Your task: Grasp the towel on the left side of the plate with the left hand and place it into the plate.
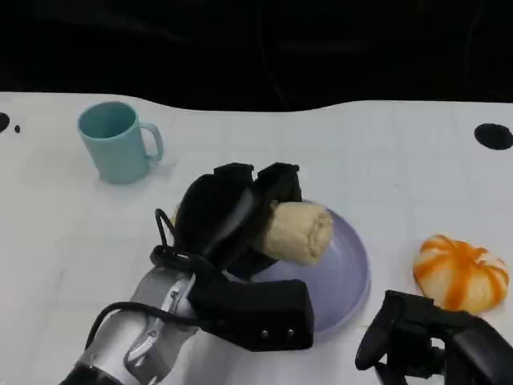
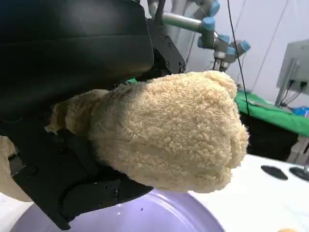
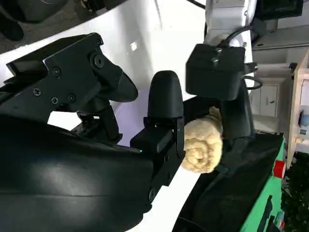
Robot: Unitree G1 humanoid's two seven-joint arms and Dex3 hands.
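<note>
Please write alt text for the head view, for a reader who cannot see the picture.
The left hand holds a rolled beige towel over a purple plate on a white table. A teal mug stands at the far left, an orange-and-white object lies right of the plate, and the right hand is near the lower right.

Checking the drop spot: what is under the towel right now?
The purple plate lies beneath the towel, which the left hand holds. The plate surface directly below is partly visible.

The black left hand (image 1: 232, 212) is holding a beige fluffy rolled towel (image 1: 300, 233) over a lavender round plate (image 1: 345, 277). Behind the hand a teal cup (image 1: 119, 142) is standing; an orange-and-white striped bun (image 1: 461, 273) is lying to the right of the plate.
</note>
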